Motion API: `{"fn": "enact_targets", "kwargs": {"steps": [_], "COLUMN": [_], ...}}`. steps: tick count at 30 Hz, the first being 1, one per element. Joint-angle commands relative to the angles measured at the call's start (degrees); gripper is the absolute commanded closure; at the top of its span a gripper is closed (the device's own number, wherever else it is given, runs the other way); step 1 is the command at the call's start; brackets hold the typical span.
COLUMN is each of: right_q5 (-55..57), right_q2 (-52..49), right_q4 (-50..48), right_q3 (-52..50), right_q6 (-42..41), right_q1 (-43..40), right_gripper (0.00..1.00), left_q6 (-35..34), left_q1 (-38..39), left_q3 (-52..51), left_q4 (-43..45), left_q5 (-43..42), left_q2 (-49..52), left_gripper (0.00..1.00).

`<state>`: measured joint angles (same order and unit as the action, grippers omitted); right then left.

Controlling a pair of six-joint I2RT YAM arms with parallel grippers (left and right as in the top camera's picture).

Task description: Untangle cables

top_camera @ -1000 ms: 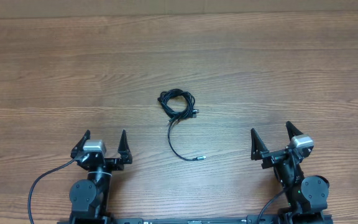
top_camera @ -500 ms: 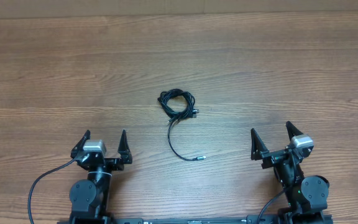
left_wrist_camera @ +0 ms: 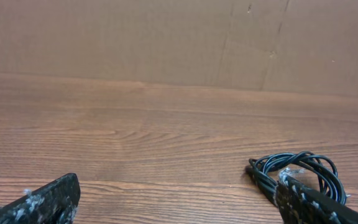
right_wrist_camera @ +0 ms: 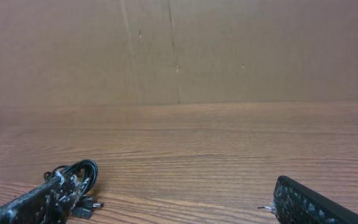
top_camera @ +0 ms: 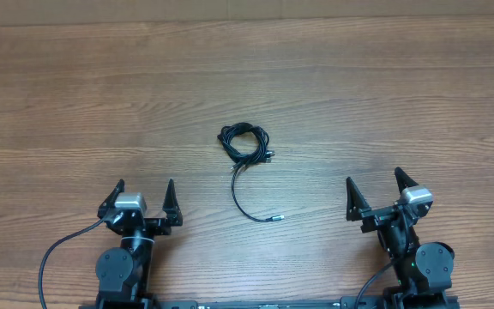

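Note:
The cables [top_camera: 245, 144] lie in a small black coiled bundle at the middle of the wooden table, with one loose end curving toward me to a silvery plug tip [top_camera: 273, 219]. My left gripper [top_camera: 143, 190] rests open near the front left, well short of the bundle. My right gripper [top_camera: 372, 184] rests open near the front right. The left wrist view shows the coil [left_wrist_camera: 303, 168] ahead and to the right, partly behind my right finger [left_wrist_camera: 309, 202]. In the right wrist view the coil [right_wrist_camera: 82, 174] and its plugs sit low left behind a finger.
A brown cardboard wall [left_wrist_camera: 166, 37] stands along the table's far edge. Thick black robot wires [top_camera: 54, 257] trail by the arm bases at the front edge.

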<state>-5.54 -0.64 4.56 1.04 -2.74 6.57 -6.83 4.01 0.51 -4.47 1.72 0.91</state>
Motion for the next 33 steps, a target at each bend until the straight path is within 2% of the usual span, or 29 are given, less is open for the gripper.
{"fn": "enact_targets", "kwargs": {"steps": [1,9,14,18,24,29,33], "right_q5": [1.05,-1.55,-3.78,-3.80,-8.41,-12.00,-14.21], "right_q2": [0.42,0.15,-0.26,-4.11,-17.90,-33.20,-43.15], "right_q4": [-0.87,0.17,8.46,15.39,26.45,39.82,45.99], "right_q3": [-0.55,-0.28,5.70,14.29,31.85,46.82,52.68], "right_q6": [0.26,-6.23,-8.85,-8.83,-8.81,-8.81,-8.85], "right_q1": [0.17,0.17,0.15,0.17,0.17,0.17,0.17], "right_gripper": [0.00,0.00,0.00,0.00,0.00,0.00,0.00], "left_q6": [1.07,1.07,1.07,1.07,1.07,1.05,1.07], "left_q1": [-0.35,-0.35,-0.35,-0.35,-0.35,-0.35,-0.35], "left_q3": [-0.22,-0.22,-0.22,-0.22,-0.22,-0.22,-0.22], "left_q4": [0.04,0.04,0.04,0.04,0.04,0.04,0.04], "left_q5": [-0.24,-0.26,-0.24,-0.26,-0.26,-0.24,-0.24], "left_q2": [-0.59,-0.59,-0.59,-0.59,-0.59,-0.59,-0.59], "left_gripper": [0.01,0.00,0.01,0.00,0.00,0.00,0.00]}}
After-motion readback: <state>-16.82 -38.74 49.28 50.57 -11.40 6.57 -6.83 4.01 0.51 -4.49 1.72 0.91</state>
